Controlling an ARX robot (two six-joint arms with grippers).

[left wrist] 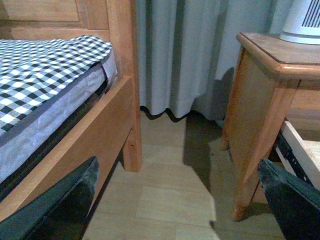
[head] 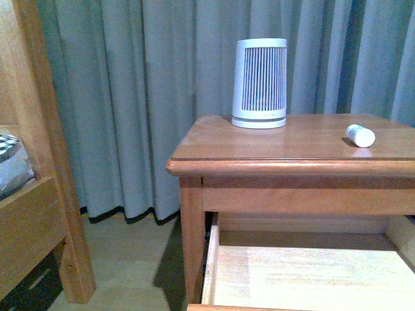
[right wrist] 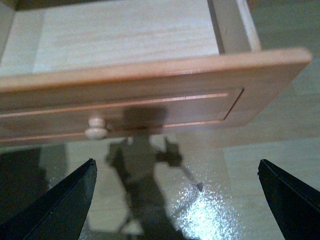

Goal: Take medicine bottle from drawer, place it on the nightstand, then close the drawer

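Note:
The small white medicine bottle (head: pixel 360 135) lies on its side on the nightstand (head: pixel 272 162) top, near the right. Below the top, the drawer (head: pixel 305 272) stands pulled out, its pale wood inside bare. In the right wrist view the drawer (right wrist: pixel 150 107) front shows from above with its round knob (right wrist: pixel 95 127); my right gripper (right wrist: pixel 177 200) hangs open in front of that panel, over the floor, holding nothing. My left gripper (left wrist: pixel 180 200) is open too, low over the floor between the bed and the nightstand (left wrist: pixel 260 100). Neither arm shows in the front view.
A white ribbed device (head: pixel 259 83) stands at the back of the nightstand top. A wooden bed frame (head: pixel 39 194) with a checked mattress (left wrist: pixel 45 75) is to the left. Grey curtains (head: pixel 142 97) hang behind. Pale floor (left wrist: pixel 165 195) lies between bed and nightstand.

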